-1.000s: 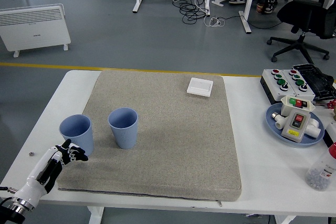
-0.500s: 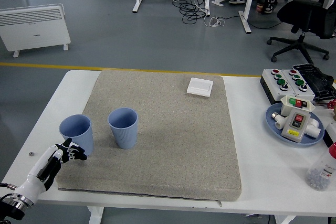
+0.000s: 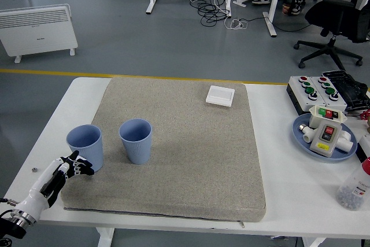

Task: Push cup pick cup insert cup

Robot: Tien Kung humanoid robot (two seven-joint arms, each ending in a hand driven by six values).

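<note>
Two light blue cups stand upright on the grey mat (image 3: 191, 154). One cup (image 3: 85, 146) is at the mat's left edge, the other cup (image 3: 136, 140) a little to its right. My left hand (image 3: 68, 169) is at the lower left, just in front of the left cup's base, fingers stretched toward it and holding nothing. I cannot tell whether the fingertips touch the cup. My right arm is out of view.
A small white square lid (image 3: 220, 95) lies at the mat's far right. On the table's right are a button box (image 3: 318, 91), a blue plate (image 3: 339, 155) with a switch unit, and a clear bottle (image 3: 355, 186).
My left hand has moved slightly forward and to the left. The left cup has shifted a touch to the right, toward the other cup.
</note>
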